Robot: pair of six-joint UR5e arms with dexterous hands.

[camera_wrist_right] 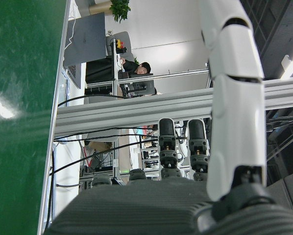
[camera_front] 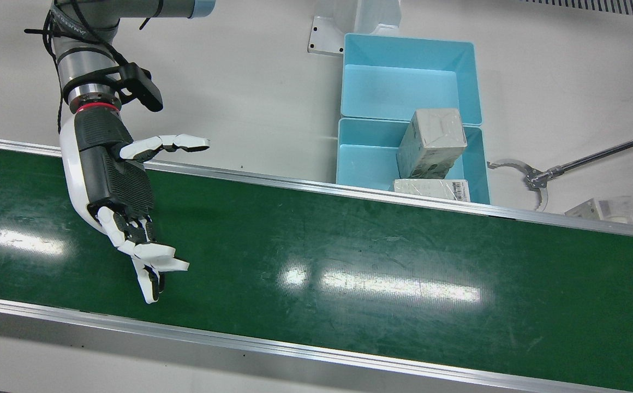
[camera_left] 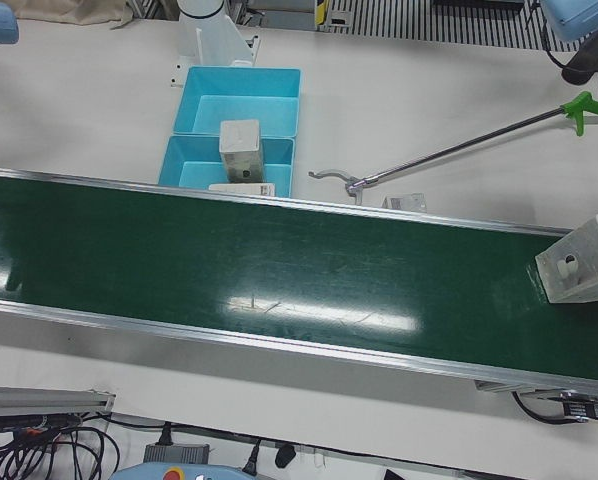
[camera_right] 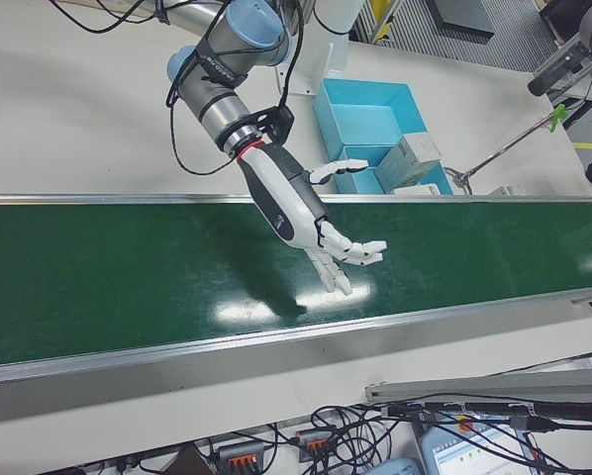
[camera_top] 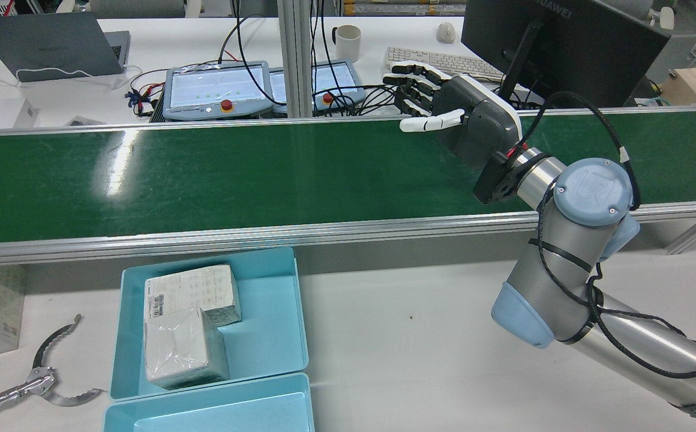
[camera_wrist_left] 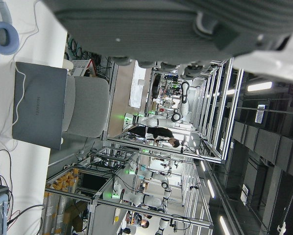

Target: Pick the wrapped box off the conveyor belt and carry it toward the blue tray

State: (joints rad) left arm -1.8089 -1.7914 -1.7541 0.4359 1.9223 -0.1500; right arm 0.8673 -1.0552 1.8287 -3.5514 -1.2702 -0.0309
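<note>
A white wrapped box [camera_left: 579,262] sits on the green conveyor belt [camera_left: 279,270], far out at its end on the robot's left side. My right hand [camera_front: 114,180] hovers open above the belt's other end, fingers spread and holding nothing; it also shows as the right hand [camera_top: 468,120] in the rear view and the right hand [camera_right: 296,203] in the right-front view. The blue tray [camera_front: 477,158] lies beside the belt and holds two wrapped boxes [camera_front: 431,142]. Of my left hand [camera_wrist_left: 185,29] only the palm shows, with nothing in it.
A second blue tray [camera_front: 404,93] lies behind the first. A long metal reacher tool [camera_front: 535,180] and a small box [camera_front: 603,210] lie on the white table by the belt. Laptop, pendants and monitor stand beyond the belt's far rail [camera_top: 204,123].
</note>
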